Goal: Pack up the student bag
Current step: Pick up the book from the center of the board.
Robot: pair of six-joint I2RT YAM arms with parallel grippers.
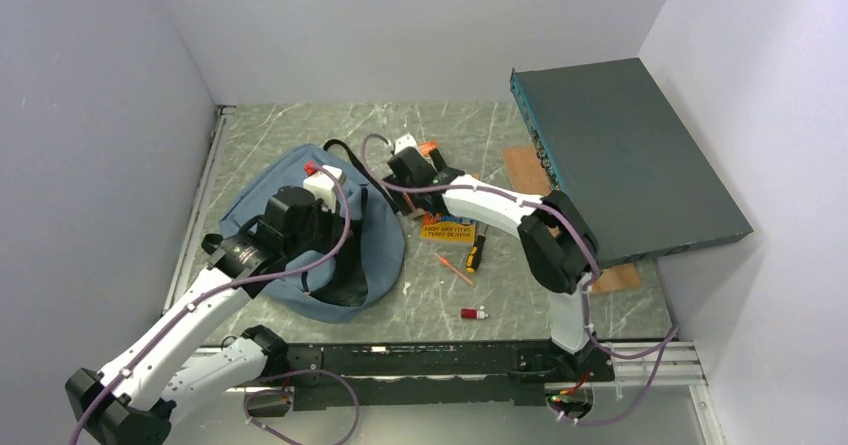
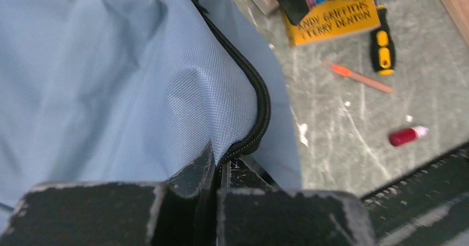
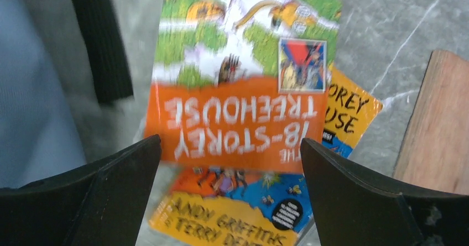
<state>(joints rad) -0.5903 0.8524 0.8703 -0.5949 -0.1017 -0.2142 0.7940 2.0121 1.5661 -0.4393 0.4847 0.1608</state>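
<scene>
The student bag (image 1: pixel 300 215) is a dusty-blue backpack lying on the left half of the table. My left gripper (image 2: pixel 221 166) is shut on the bag's fabric right at its black zipper (image 2: pixel 260 102); in the top view the left gripper (image 1: pixel 335 200) sits over the bag's right side. My right gripper (image 3: pixel 229 144) stands open just right of the bag, over two books. An orange book (image 3: pixel 238 119) shows blurred between its fingers, on top of a yellow book (image 3: pixel 232 218). Neither finger touches the orange book.
On the table right of the bag lie a yellow-handled screwdriver (image 1: pixel 476 250), an orange pencil (image 1: pixel 455 265) and a small red item (image 1: pixel 473 313). A dark teal flat box (image 1: pixel 630 155) fills the back right, resting on a wooden board (image 1: pixel 525 170). A black strap (image 3: pixel 99 41) lies beside the books.
</scene>
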